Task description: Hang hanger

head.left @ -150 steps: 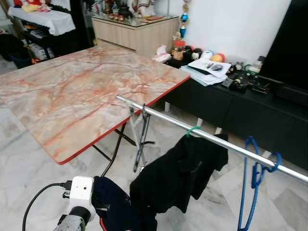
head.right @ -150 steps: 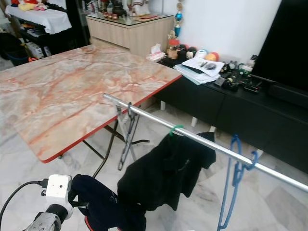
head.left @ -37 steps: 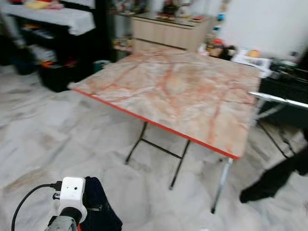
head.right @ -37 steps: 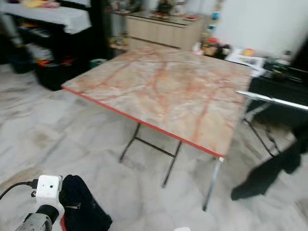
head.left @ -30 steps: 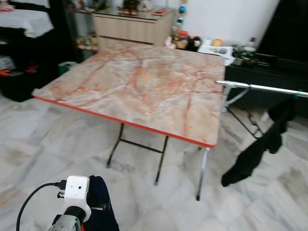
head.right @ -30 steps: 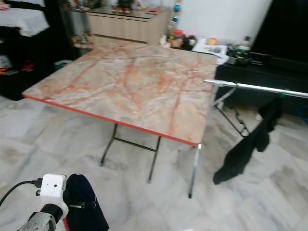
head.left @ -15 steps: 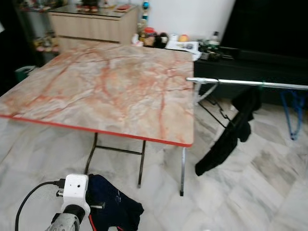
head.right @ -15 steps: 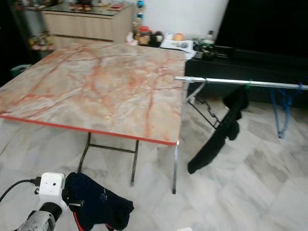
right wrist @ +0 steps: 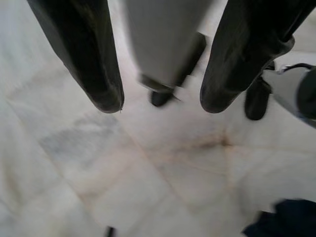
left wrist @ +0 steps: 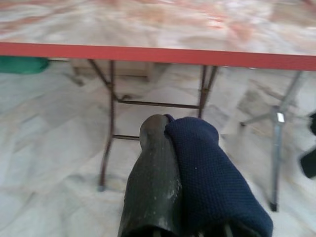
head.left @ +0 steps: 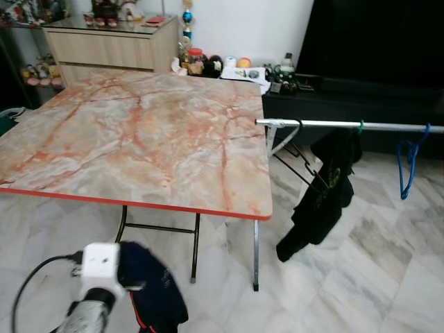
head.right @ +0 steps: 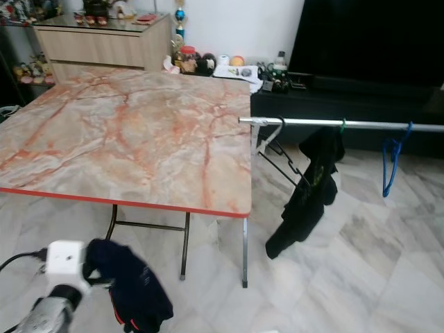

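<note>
Looking down from the head camera, I have the left hand (head.left: 142, 288) low at about seven o'clock, its fingers closed on a dark navy garment (head.left: 154, 291) that droops below it; I can't make out the hanger inside the cloth, so I judge it is bundled there rather than see it. The silver rail (head.left: 347, 125) I need lies away at about two o'clock, beyond the near right corner of the marble surface (head.left: 132, 132), its long axis running roughly three to nine across my view. A black garment (head.left: 322, 191) on a green hook already hangs near the rail's near end, and a blue hanger (head.left: 409, 163) sits further out along it. The bare stretch between them looks the likeliest spot. The right hand (right wrist: 160, 106) points at the floor, fingers spread apart and empty, so the loaded left arm must cross well over to the right.
</note>
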You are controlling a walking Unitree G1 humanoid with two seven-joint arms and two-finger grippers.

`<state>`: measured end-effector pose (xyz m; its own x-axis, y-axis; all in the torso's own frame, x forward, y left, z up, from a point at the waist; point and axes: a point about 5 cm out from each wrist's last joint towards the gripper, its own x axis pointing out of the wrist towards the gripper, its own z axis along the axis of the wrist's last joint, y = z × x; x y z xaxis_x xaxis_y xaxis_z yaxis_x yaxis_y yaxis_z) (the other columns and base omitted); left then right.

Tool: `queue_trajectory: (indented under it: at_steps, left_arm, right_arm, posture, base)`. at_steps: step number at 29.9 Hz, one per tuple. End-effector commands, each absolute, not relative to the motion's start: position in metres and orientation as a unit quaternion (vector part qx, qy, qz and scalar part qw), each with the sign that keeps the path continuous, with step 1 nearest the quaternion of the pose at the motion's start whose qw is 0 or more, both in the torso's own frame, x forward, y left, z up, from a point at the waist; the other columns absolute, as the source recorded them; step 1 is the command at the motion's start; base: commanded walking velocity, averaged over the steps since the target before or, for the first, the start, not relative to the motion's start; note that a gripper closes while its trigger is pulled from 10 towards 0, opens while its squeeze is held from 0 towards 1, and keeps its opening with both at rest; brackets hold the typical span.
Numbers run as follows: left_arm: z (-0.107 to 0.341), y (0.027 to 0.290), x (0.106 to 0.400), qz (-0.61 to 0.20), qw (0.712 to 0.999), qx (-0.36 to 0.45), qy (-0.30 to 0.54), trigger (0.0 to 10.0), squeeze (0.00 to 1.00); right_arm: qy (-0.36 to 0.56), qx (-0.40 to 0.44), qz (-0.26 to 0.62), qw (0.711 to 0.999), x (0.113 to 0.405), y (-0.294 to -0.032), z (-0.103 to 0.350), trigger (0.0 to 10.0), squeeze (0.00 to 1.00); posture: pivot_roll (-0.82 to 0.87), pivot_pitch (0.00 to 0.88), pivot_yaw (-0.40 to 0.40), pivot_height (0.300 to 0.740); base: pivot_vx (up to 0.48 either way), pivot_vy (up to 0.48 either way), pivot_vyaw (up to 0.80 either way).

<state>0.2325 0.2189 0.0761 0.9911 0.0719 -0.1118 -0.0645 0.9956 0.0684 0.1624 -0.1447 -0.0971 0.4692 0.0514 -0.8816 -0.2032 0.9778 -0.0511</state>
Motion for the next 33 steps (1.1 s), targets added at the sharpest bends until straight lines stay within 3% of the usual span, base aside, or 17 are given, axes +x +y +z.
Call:
queue_trajectory:
  at_steps: [1, 9, 17, 33]
  left_arm:
    - [0.087, 0.214, 0.235, 0.033, 0.999, 0.019, 0.035, 10.0, 0.0]
    - [0.118, 0.231, 0.233, 0.068, 0.997, 0.019, -0.015, 10.0, 0.0]
    - [0.122, 0.243, 0.229, 0.077, 0.996, 0.033, -0.015, 10.0, 0.0]
    - [0.156, 0.248, 0.246, 0.074, 0.994, 0.04, -0.064, 10.0, 0.0]
  right_arm:
    - [0.517, -0.077, 0.059, 0.851, 0.157, -0.157, -0.099, 10.0, 0.0]
    - [0.508, -0.063, 0.056, 0.857, 0.158, -0.156, -0.098, 10.0, 0.0]
    - [0.507, -0.062, 0.059, 0.858, 0.158, -0.156, -0.098, 10.0, 0.0]
    - [0.505, -0.05, 0.065, 0.859, 0.158, -0.154, -0.098, 10.0, 0.0]
  posture:
    - [0.22, 0.0, -0.002, 0.74]
    - [0.23, 0.0, -0.003, 0.74]
    - [0.24, 0.0, -0.001, 0.74]
    - [0.23, 0.0, -0.001, 0.74]
  base:
    - [0.0, 0.0, 0.0]
    - [0.0, 0.0, 0.0]
    - [0.0, 0.0, 0.0]
    - [0.44, 0.0, 0.0]
